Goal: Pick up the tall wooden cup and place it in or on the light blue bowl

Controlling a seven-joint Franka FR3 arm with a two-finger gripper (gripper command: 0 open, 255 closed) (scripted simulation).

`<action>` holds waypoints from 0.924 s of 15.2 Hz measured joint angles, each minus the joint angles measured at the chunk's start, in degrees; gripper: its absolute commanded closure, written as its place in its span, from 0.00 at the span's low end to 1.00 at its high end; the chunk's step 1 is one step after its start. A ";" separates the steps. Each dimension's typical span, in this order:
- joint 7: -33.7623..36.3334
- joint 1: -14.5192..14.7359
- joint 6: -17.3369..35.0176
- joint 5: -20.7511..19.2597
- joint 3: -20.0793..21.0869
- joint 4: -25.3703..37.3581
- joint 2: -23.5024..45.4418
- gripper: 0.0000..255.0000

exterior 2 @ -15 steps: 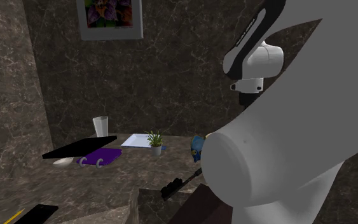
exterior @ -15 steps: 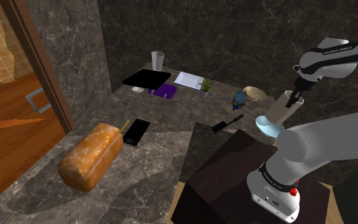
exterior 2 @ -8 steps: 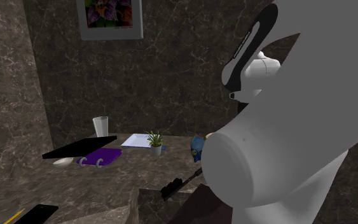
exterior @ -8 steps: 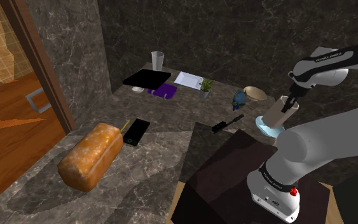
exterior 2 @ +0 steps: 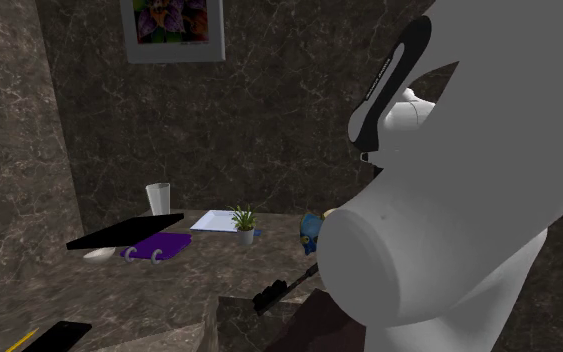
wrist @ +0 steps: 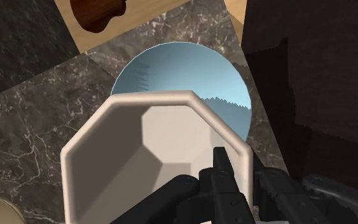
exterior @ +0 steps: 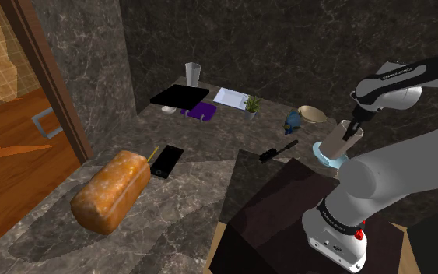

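Note:
A tall pale beige cup point(exterior: 337, 141) hangs tilted, its lower end right over the light blue bowl point(exterior: 324, 156) on the marble counter beside the stand. My gripper point(exterior: 352, 129) is shut on the cup's rim from above. In the wrist view the cup's eight-sided mouth point(wrist: 149, 149) lies close to the camera. One black finger point(wrist: 224, 181) is inside the rim and the other is outside it, so my gripper point(wrist: 247, 188) clasps the wall. The bowl point(wrist: 177, 67) shows beyond the cup, partly covered by it. Whether cup and bowl touch I cannot tell.
Near the bowl lie a tan bowl point(exterior: 313, 114), a blue figurine point(exterior: 292, 120) and a black tool point(exterior: 278, 149). Further off are a small plant point(exterior: 250, 104), a glass point(exterior: 193, 75), a phone point(exterior: 166, 161) and a bread loaf point(exterior: 112, 191). The dark stand point(exterior: 279, 206) borders the bowl.
My gripper has come down with the cup and shifted slightly toward the shoulder view's left, so the cup's base now sits low over the bowl. Nothing else has moved.

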 measured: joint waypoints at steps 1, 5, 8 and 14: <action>-0.01 0.01 0.01 0.01 -0.01 0.00 0.01 1.00; 0.00 0.01 0.04 0.00 0.00 0.02 0.01 0.00; 0.00 0.01 0.04 0.00 -0.01 0.02 0.01 0.00; 0.85 -1.27 -8.79 -0.14 3.62 3.09 -5.90 0.00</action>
